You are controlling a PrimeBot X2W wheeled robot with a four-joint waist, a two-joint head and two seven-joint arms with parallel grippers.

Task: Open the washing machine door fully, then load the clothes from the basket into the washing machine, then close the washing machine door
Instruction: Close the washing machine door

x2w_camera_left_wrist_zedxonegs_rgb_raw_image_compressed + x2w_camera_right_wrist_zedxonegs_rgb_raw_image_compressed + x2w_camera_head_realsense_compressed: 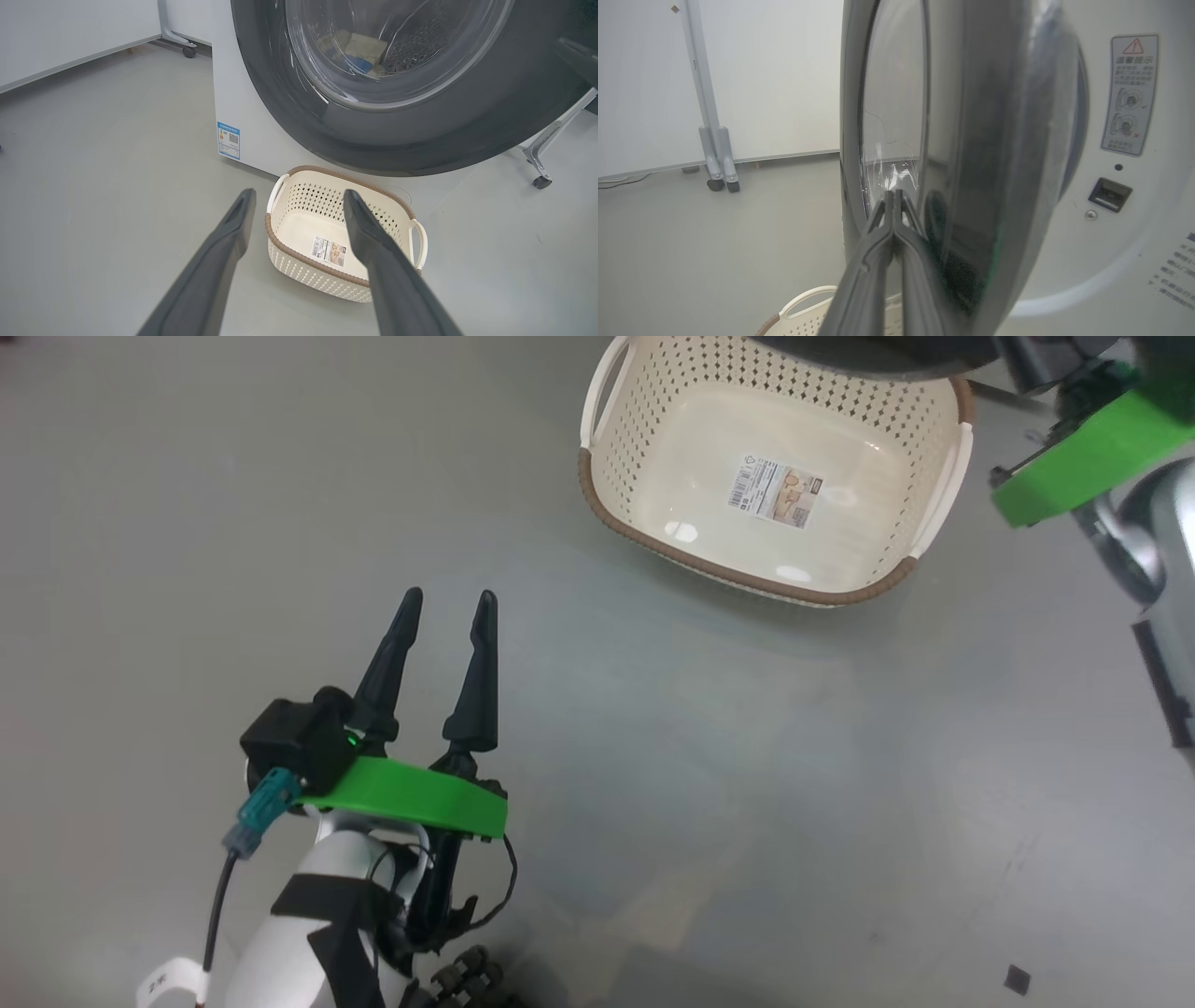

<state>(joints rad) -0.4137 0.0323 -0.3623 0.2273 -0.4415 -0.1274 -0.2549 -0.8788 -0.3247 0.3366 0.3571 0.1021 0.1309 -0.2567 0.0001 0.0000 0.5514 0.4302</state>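
The basket (653, 546) sits empty just below the washing machine door (420, 135), and the clothes (359, 51) show behind its glass, so closing is the step in hand. The right gripper (893, 193), fingers pinched together on nothing, seems to rest against the door's face. The left gripper (448, 597) hangs well clear of the door, fingers wide. Next, I'd say, the door needs a steady push home.

left gripper (448, 597): fingers spread, empty | right gripper (893, 193): fingers pressed together, apparently empty

Head looks down; wrists face door (971, 140); all share basket (644, 411).
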